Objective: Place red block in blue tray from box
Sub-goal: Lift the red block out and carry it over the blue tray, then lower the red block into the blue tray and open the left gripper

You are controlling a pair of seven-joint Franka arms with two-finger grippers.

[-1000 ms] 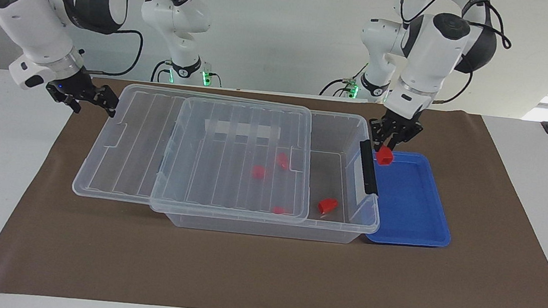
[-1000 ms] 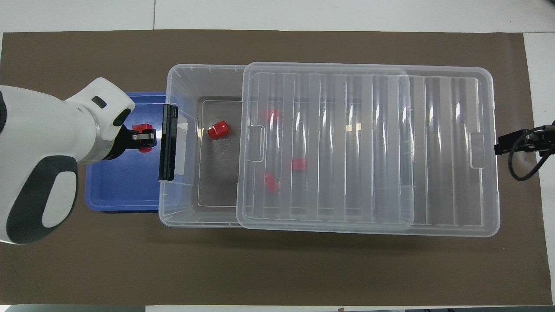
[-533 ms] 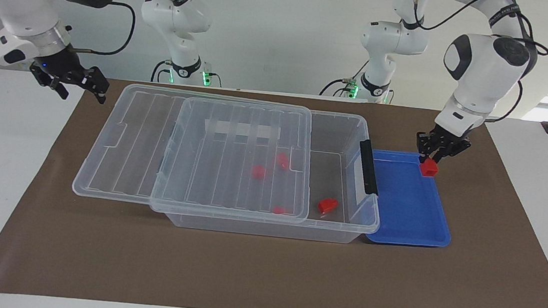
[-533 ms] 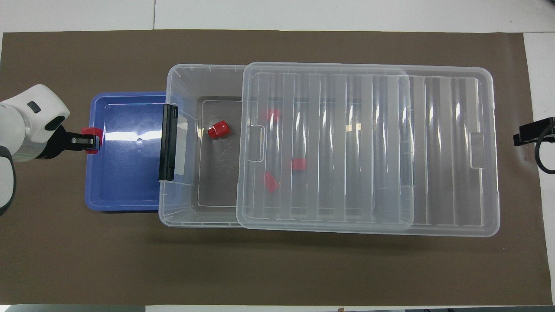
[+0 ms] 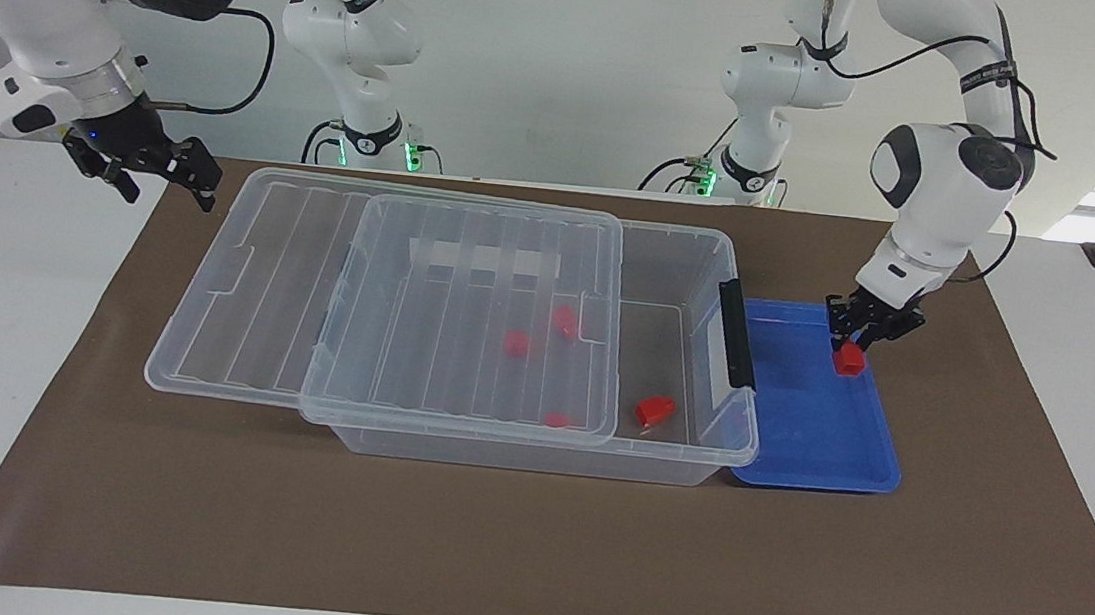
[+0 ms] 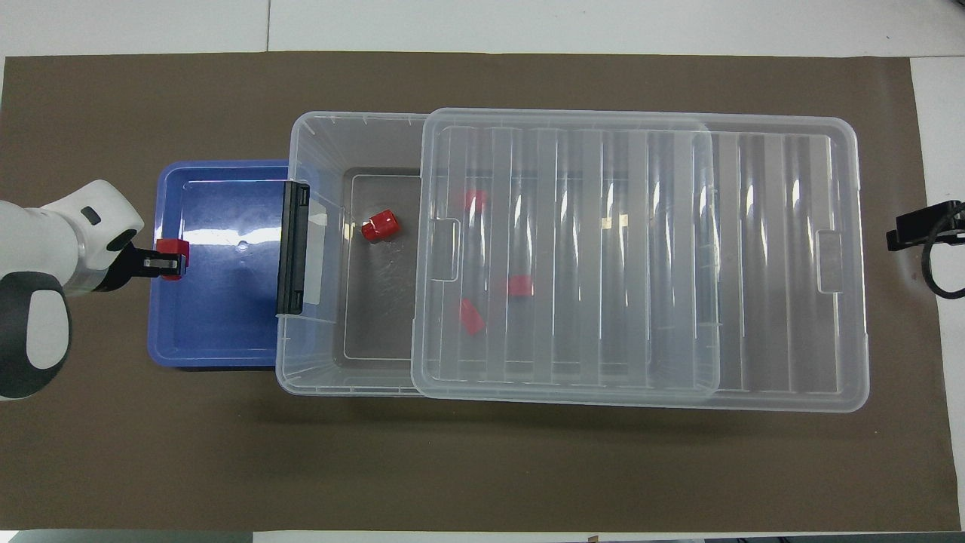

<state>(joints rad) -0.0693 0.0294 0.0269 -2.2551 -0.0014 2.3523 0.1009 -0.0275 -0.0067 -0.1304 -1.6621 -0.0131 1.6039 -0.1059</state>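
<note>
In the facing view, I have the left gripper [image 5: 856, 349] low over the blue tray [image 5: 868, 471], clenched on the red block [image 5: 849, 360], which hangs just below its fingertips. The block sits inside the tray's rim, at the edge toward the left arm's end of the table; I cannot tell whether it touches the tray floor yet. I judge this the placing step, with only the release left. The box [image 5: 533, 457] lies beside the gripper, its black latch handle [image 5: 736, 333] facing the tray, which keeps the carry short. Its lid [image 5: 377, 301] is slid toward the right arm's end, so 1 end of the box stands open for reaching in. The right gripper [image 5: 181, 169] waits, jaws apart and holding nothing, over the mat by the lid's end.

In the overhead view, the left gripper [image 6: 167, 263] covers most of the red block [image 6: 172, 245], both just within the blue tray [image 6: 219, 357]. Another red piece [image 6: 381, 225] lies in the open part of the box [image 6: 317, 381]; 3 more show through the lid [image 6: 641, 256]. Only the tip of the right gripper [image 6: 916, 230] shows.
</note>
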